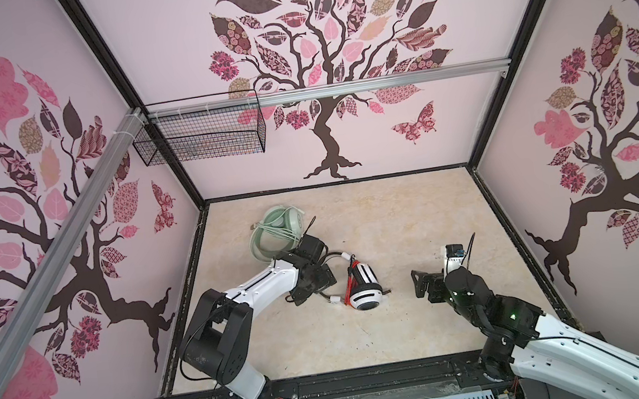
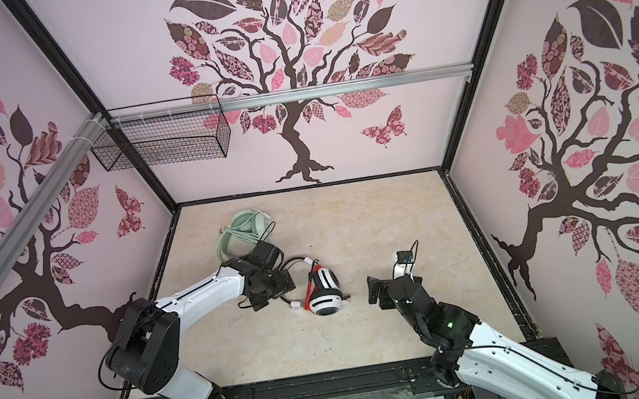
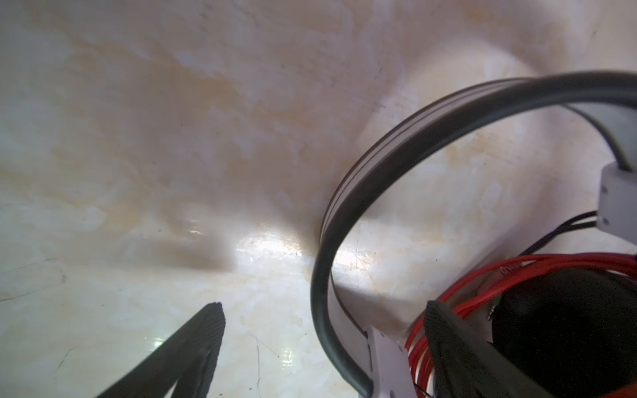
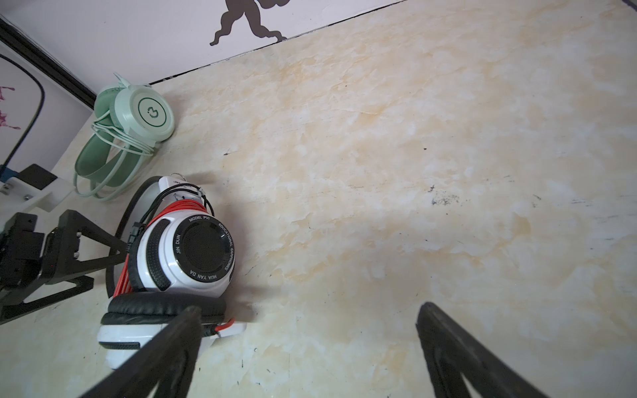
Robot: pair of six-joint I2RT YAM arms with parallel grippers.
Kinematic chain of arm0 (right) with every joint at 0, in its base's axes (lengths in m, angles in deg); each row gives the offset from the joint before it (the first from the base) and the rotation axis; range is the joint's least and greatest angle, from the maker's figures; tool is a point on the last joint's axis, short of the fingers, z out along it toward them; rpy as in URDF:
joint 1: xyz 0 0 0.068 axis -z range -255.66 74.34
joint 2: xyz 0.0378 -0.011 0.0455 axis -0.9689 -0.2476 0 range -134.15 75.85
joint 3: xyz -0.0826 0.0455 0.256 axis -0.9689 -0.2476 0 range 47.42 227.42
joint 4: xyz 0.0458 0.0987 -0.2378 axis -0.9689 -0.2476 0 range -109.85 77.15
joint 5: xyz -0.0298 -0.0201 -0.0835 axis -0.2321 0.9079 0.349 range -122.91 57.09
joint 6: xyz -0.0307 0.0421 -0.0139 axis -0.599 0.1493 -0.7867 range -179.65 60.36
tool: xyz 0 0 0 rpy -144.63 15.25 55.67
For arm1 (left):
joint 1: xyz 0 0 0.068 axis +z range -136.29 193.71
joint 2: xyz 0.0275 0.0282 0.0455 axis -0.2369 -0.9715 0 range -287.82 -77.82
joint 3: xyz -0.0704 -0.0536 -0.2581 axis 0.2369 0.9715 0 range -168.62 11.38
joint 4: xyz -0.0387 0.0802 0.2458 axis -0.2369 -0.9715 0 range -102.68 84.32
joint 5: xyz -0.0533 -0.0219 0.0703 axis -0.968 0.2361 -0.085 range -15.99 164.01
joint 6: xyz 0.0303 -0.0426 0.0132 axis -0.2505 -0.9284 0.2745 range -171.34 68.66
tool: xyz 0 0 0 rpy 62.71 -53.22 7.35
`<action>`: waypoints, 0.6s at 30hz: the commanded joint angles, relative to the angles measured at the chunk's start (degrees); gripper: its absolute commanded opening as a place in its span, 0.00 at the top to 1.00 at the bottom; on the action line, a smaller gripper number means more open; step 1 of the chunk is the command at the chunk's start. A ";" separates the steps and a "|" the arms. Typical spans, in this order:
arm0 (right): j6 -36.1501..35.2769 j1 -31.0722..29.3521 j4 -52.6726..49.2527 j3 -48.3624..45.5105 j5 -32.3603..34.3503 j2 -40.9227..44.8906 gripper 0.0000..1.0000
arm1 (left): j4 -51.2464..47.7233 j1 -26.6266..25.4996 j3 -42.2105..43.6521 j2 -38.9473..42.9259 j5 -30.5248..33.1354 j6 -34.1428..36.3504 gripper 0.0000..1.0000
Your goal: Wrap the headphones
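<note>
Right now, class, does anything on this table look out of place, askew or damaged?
Nothing serious: the mint-green headphones and striped headphones lie cord-wrapped; only dark scuffs mark the tabletop.

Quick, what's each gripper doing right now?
Left gripper: open, gripping nothing; the black headband lies between its jaws.
Right gripper: open, empty.

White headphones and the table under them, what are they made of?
The white headphones have cups that look like hard, shiny plastic: smooth, with printed lettering. The ear pads look like soft black fake leather, puffy and creased. The table looks like glossy marble, maybe only a printed sheet: it reflects light and shows scuffs.
</note>
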 commanded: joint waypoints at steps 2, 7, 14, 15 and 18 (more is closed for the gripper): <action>-3.65 0.51 -0.84 5.52 5.40 -2.97 0.01 | -4.29 0.80 0.61 6.48 4.48 0.95 0.03; -6.65 7.50 3.96 6.86 2.61 -6.97 0.00 | -8.31 0.78 -0.95 18.06 11.69 1.62 0.03; -12.11 24.80 18.22 -1.28 0.79 -5.96 0.00 | -12.53 0.82 -0.39 38.58 31.45 2.13 0.03; -14.81 24.80 20.96 -2.90 2.68 -5.16 0.00 | -9.84 0.85 1.29 41.34 33.55 3.82 0.03; -23.24 24.80 32.72 -9.78 5.39 -0.99 0.01 | 0.29 0.84 8.69 51.30 36.53 10.95 0.03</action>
